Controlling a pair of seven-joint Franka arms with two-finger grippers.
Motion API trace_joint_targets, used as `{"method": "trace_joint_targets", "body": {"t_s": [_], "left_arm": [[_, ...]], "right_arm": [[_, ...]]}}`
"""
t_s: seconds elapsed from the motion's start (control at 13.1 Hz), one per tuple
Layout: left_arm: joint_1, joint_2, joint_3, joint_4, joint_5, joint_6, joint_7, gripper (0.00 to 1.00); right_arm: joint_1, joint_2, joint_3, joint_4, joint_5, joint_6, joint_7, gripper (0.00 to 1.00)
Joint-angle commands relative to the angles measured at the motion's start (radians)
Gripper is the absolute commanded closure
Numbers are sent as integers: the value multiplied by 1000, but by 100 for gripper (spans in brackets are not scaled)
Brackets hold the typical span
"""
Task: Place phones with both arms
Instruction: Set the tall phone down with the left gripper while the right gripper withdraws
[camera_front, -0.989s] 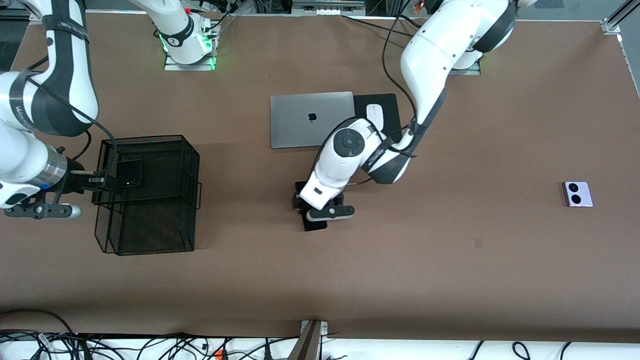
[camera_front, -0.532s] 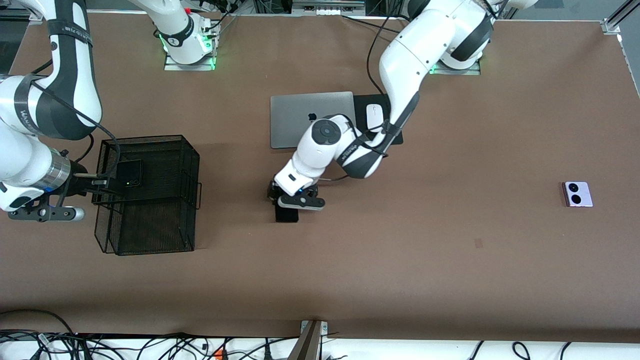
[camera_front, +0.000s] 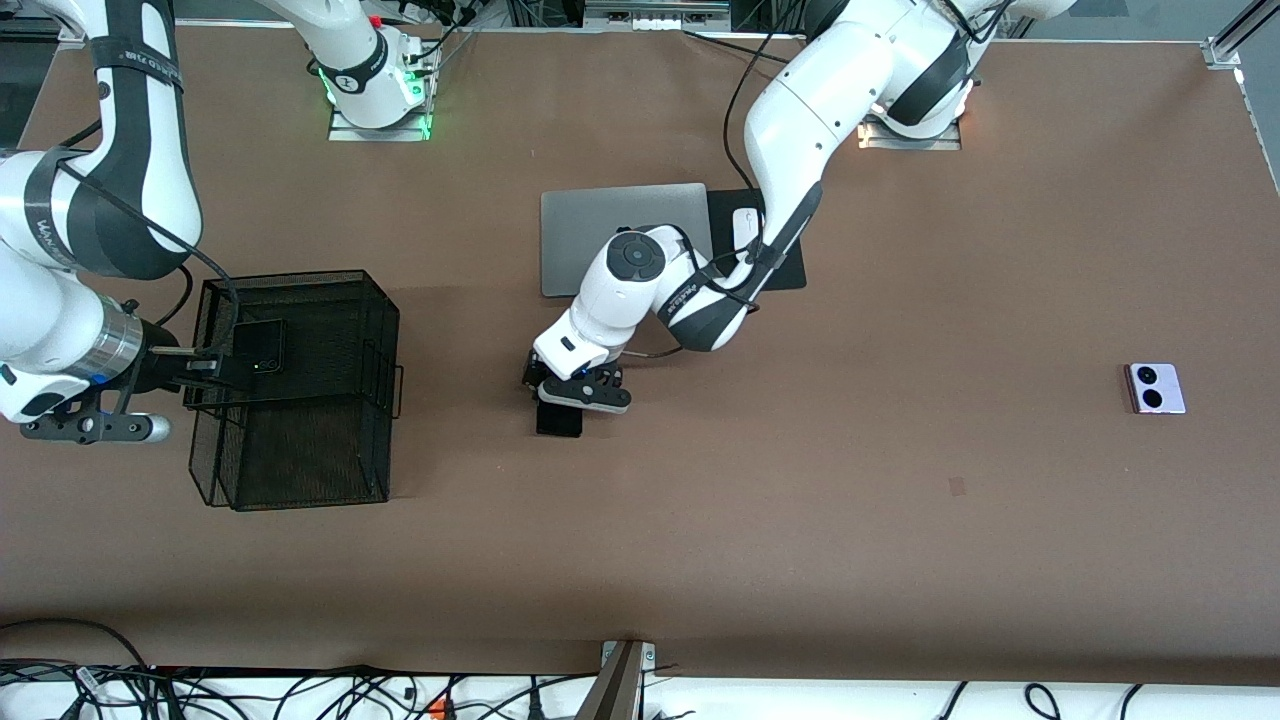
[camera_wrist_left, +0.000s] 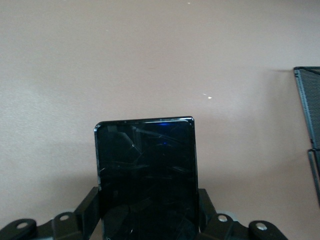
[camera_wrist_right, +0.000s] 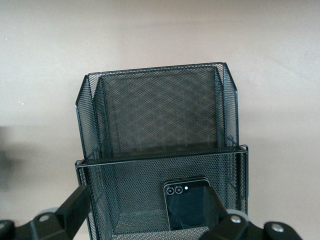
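Here, a long black phone (camera_front: 558, 418) is clamped by its edges in the left gripper (camera_front: 572, 392), over bare table between the silver laptop (camera_front: 600, 225) and the black mesh basket (camera_front: 300, 480). A small black phone (camera_front: 260, 348) lies inside that basket, and the right gripper (camera_front: 195, 372) hangs spread wide at its rim. A lilac phone (camera_front: 1156, 388) rests well apart, toward the left arm's end.

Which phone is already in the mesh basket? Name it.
The small squarish black phone, inside the mesh basket; the long black slab and lilac-white phone aren't.
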Motion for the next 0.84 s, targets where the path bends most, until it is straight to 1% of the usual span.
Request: {"method": "trace_joint_targets", "body": {"t_s": [0.0, 0.15, 0.38, 0.46, 0.53, 0.68, 0.76], "left_arm": [[6, 30, 1, 59, -22, 2, 11, 0], [10, 29, -1, 67, -22, 13, -38, 0], [12, 27, 1, 79, -22, 13, -54, 0], [13, 21, -1, 78, -23, 2, -54, 0], [24, 11, -1, 76, -22, -22, -54, 0], [61, -34, -10, 72, -20, -158, -22, 0], [88, -67, -27, 64, -28, -252, 51, 0]], "right_arm": [[0, 4, -1, 19, 20, -17, 2, 0], [0, 4, -1, 19, 20, -17, 2, 0], [0, 4, 1, 19, 20, -17, 2, 0], [9, 4, 2, 19, 33, -17, 3, 0], [41, 4, 2, 19, 51, -17, 15, 0], [111, 17, 2, 27, 57, -13, 110, 0], [139, 36, 2, 59, 56, -1, 147, 0]]}}
